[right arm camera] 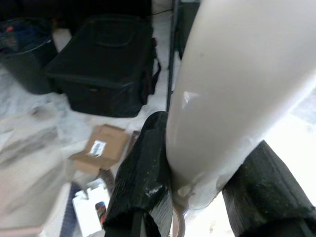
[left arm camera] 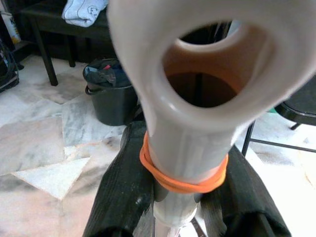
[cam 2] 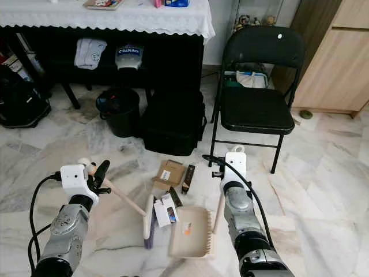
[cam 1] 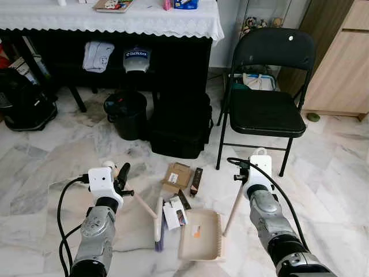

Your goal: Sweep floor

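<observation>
The left gripper (cam 1: 119, 176) is clenched on the broom (cam 1: 157, 220) handle, the right gripper (cam 1: 244, 180) on the dustpan (cam 1: 199, 235) handle. Litter (cam 1: 177, 176) (boxes, packets) lies just beyond both. Risk, I think: the broom pushes the boxes past the pan's side.
</observation>
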Robot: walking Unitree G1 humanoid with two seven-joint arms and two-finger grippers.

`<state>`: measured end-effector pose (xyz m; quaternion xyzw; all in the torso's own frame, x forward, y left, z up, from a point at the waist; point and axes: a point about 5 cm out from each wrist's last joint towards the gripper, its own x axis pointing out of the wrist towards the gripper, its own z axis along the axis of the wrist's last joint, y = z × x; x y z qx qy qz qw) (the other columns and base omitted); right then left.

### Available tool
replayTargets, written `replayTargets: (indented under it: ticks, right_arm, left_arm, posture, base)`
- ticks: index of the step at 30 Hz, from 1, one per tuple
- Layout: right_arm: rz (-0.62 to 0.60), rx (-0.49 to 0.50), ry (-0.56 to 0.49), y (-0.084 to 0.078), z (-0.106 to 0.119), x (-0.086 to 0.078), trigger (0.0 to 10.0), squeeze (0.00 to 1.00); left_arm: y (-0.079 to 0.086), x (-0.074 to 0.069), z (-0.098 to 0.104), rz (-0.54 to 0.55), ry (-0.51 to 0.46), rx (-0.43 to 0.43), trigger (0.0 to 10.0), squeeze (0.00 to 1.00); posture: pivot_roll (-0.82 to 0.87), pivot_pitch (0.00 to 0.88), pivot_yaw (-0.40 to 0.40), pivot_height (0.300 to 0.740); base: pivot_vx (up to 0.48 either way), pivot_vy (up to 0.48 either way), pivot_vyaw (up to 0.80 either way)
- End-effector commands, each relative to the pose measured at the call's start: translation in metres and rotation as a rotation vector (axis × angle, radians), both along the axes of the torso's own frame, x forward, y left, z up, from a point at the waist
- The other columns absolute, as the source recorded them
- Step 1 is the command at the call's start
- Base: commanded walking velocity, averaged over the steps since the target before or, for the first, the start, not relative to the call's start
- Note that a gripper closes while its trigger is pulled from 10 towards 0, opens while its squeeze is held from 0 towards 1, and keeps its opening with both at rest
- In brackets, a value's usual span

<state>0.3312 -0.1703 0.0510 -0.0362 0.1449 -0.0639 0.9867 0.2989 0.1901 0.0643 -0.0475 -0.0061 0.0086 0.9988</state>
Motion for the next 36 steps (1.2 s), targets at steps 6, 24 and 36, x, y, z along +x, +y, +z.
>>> replayTargets:
  ticks: [6, 24, 36]
  right_arm:
    - [-0.056, -0.044, -0.063, -0.013, 0.009, 0.001, 10.0, 0.0]
    - [-0.036, -0.077, -0.08, -0.013, 0.006, -0.001, 10.0, 0.0]
    - [-0.021, -0.082, -0.039, -0.011, -0.003, -0.005, 10.0, 0.0]
  left_arm:
    - [0.003, -0.001, 0.003, 0.023, -0.023, -0.025, 10.0, 0.0]
    - [-0.006, 0.001, 0.003, -0.14, 0.025, -0.09, 10.0, 0.0]
    - [0.001, 0.001, 0.005, -0.206, 0.057, -0.098, 10.0, 0.0]
  posture:
    - [0.02, 0.098, -0.01, 0.74]
    - [0.03, 0.091, -0.011, 0.74]
    - [0.05, 0.094, -0.012, 0.74]
  base:
    - [0.0, 0.0, 0.0]
    - [0.0, 0.0, 0.0]
    - [0.0, 0.0, 0.0]
